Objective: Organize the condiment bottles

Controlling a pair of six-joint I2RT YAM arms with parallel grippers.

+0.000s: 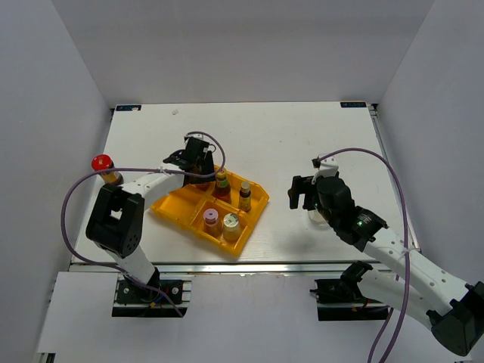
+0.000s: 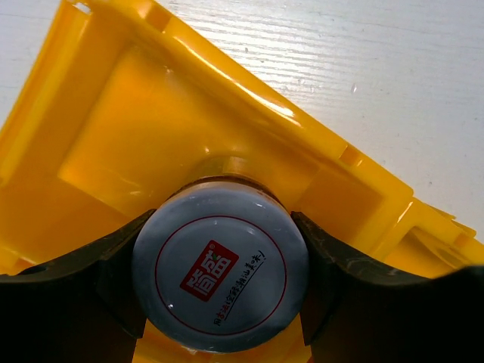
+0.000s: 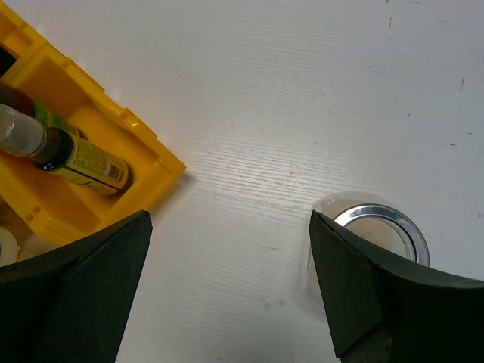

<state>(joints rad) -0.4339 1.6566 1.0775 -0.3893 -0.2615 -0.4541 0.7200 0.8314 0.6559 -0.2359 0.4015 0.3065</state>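
Grips a silver-capped jar in left gripper (over yellow tray); holds right gripper wide open, empty, by glass jar.

The tray is glossy yellow plastic. The worktop is matt white with a fine grain. The bottle cap looks smooth and shiny. The jar is clear glass.

Pincer spread, seemingly lidless jar, bottles in yellow tray

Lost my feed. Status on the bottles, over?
Left gripper shut on silver-capped jar at yellow tray. Right gripper open beside glass jar. Red-capped bottle outside tray. No obstruction seen.
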